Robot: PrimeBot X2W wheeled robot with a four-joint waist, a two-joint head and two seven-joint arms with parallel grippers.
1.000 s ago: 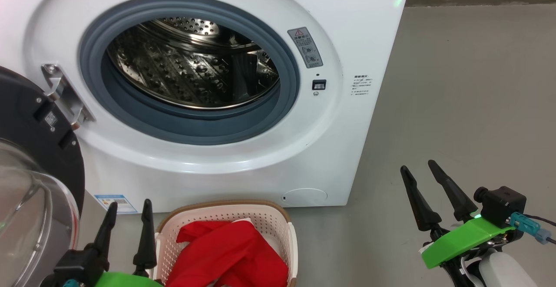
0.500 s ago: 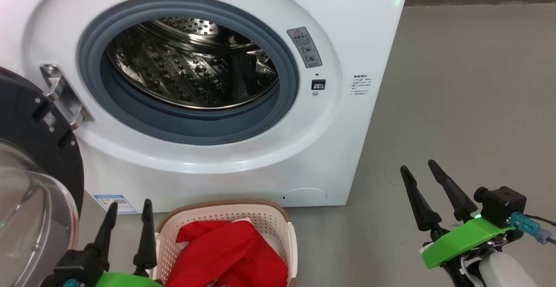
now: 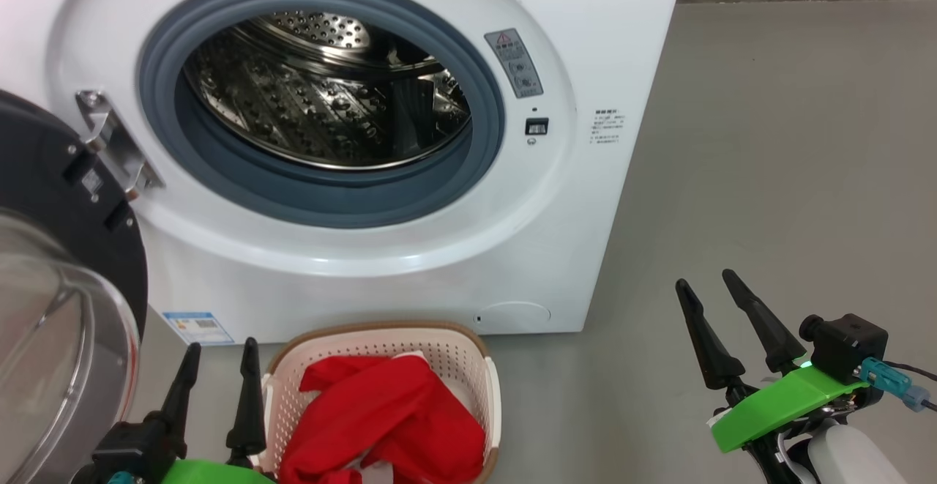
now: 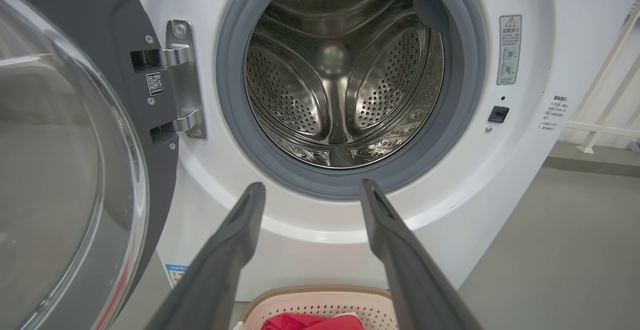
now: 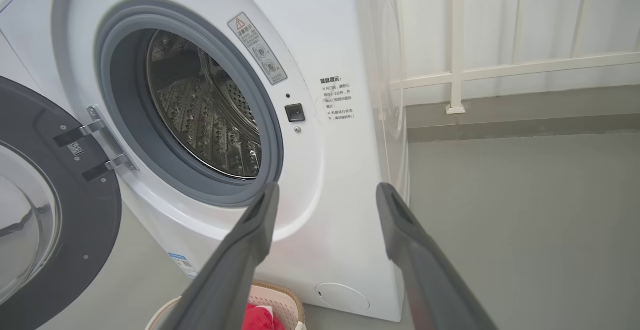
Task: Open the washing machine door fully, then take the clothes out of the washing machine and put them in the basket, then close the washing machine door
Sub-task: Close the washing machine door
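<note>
washing machine door (image 3: 51, 198) swung wide, red clothes (image 3: 381, 418) in basket (image 3: 455, 361), left hand (image 3: 222, 345) and right hand (image 3: 704, 279) spread apart

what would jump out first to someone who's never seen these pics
The washer takes up the upper left of the head view, its steel drum gaping, with no clothes seen inside. Just below it, bright red clothes lie heaped in the cream basket. At the far left the black-rimmed door stands swung wide open.
</note>
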